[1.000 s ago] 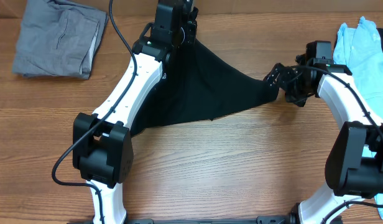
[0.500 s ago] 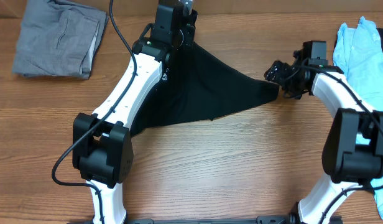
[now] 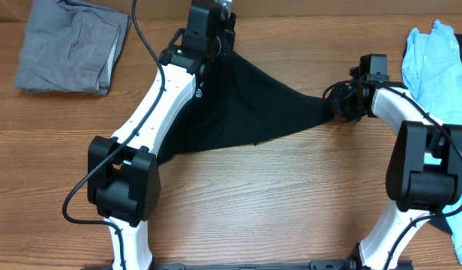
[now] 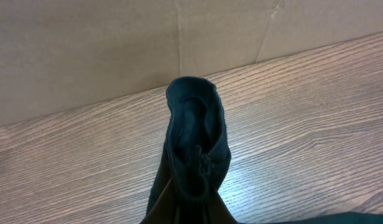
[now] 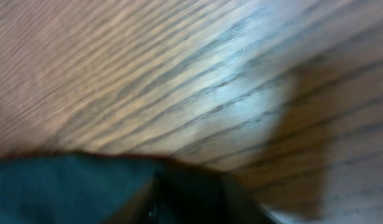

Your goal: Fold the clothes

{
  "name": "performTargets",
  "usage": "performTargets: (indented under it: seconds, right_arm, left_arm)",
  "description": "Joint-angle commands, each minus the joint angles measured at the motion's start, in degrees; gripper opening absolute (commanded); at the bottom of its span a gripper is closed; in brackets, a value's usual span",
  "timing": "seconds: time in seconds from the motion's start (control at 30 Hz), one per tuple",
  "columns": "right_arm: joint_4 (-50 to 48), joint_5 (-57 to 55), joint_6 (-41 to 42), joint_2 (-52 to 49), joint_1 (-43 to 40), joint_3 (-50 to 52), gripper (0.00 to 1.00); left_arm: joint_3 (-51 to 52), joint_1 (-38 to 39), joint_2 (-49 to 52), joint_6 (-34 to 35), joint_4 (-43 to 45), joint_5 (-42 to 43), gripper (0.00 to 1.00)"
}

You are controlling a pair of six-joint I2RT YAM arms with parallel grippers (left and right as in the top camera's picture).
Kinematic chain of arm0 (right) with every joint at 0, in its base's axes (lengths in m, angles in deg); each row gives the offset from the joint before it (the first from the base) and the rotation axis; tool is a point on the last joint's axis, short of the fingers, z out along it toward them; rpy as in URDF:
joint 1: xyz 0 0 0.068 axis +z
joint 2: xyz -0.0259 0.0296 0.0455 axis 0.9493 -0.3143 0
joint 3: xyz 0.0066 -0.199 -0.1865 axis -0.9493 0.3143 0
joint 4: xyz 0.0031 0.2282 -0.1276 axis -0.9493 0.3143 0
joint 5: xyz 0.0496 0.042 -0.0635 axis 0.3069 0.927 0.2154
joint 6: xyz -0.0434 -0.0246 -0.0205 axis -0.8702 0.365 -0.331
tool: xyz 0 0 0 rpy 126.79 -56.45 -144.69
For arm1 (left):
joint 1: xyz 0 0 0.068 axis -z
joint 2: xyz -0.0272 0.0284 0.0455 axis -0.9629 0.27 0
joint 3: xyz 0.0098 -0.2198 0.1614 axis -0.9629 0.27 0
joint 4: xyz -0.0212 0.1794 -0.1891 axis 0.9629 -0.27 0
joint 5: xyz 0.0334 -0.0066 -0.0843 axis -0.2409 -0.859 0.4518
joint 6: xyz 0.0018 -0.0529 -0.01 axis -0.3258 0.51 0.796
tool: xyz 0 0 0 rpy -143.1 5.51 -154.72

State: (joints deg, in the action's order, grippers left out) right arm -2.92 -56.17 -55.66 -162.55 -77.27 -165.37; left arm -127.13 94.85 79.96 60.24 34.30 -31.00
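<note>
Left claw [image 3: 218, 24], top centre, is clamped on a bunch of the black shirt [image 3: 246, 105], which drapes across the middle of the worktop [image 3: 276, 195]. Its far corner meets the right claw [image 3: 338, 101], and I can't tell if that one has bitten. This looks like the grab-and-spread step, so next comes a sure pinch on that corner, then an even pull.
</note>
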Motion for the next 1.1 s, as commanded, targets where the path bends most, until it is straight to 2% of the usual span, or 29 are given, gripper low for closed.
performTargets:
  seconds: [0.0, 0.37, 0.53, 0.83, 1.07]
  right_arm:
    - [0.1, 0.7, 0.2, -0.8, -0.1, -0.4, 0.05]
    - [8.5, -0.5, 0.4, 4.5, -0.2, -10.2, 0.04]
    - [11.6, -5.0, 0.4, 10.3, -0.2, -13.0, 0.04]
    - [13.8, -8.2, 2.2, 27.9, -0.2, -13.9, 0.04]
    - [13.9, -9.0, 3.1, 45.0, -0.2, -13.9, 0.04]
  left_arm:
    - [-1.2, -0.4, -1.2, -0.1, 0.4, -0.9, 0.06]
    - [-1.3, -0.4, -4.1, -1.9, 3.8, -1.1, 0.04]
    - [-1.3, -0.4, -9.0, -2.3, 3.3, -7.2, 0.04]
    - [-1.3, 0.1, -24.5, -2.7, -1.0, -14.8, 0.04]
    - [-1.3, 4.2, -37.8, -4.7, -5.5, -25.4, 0.04]
